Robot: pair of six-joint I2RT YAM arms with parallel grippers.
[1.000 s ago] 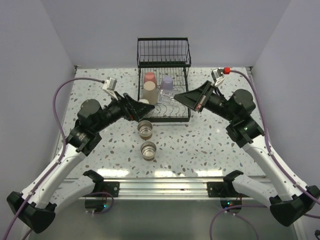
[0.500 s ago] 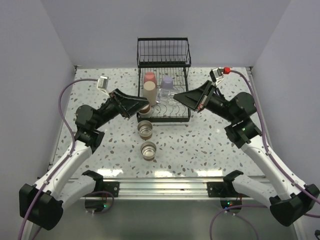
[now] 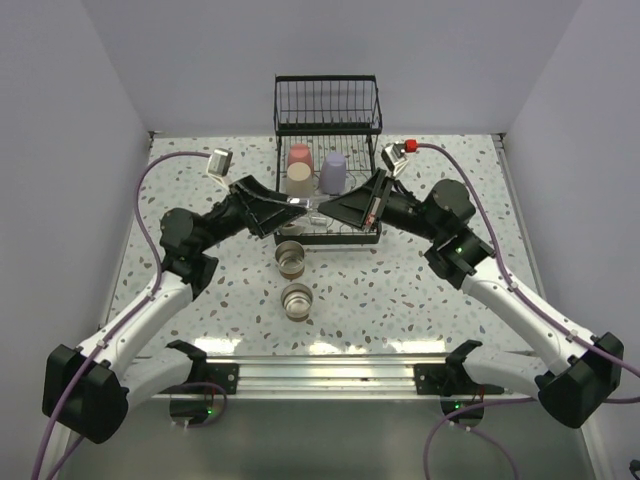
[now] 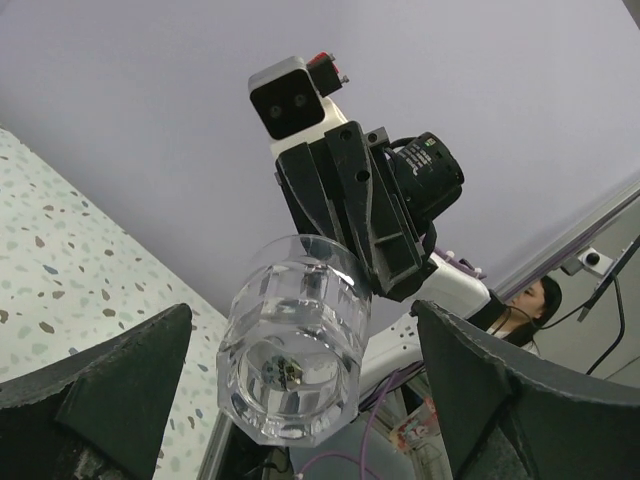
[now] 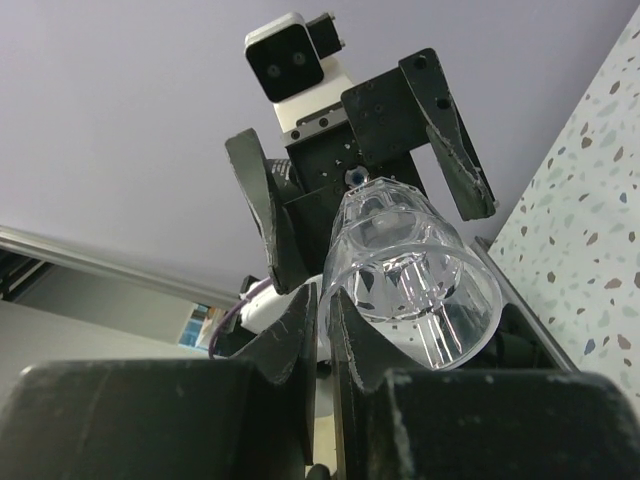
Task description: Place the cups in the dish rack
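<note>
Looks like a mid-air hand-off of the clear cup to me. The left fingers (image 4: 110, 390) are spread as wide as they go, one on each side of the clear cup (image 4: 295, 350), and as far as I can see they aren't touching it. The cup lies on its side with its base toward the left arm, up over the front part of the dish rack (image 3: 328, 100). The right fingers (image 5: 287, 335) are nearly closed and pinch the cup's rim, so only the right arm carries it. My guess at the next move is that the left fingers close on the body before the right ones let go. A rim pinch like that wants slow moves.

As for what's in what, two brown cups (image 3: 290, 257) with shiny insides and nothing in them stand in the middle of the surface (image 3: 420, 280), in front of the rack, the second one (image 3: 297, 300) closer to the near edge. The rack's flat tray holds a coral-pink cup (image 3: 298, 155), a beige cup (image 3: 298, 178) right in front of it, and a lavender cup (image 3: 333, 170) to the right. I see no cups in the upright basket at the back.
</note>
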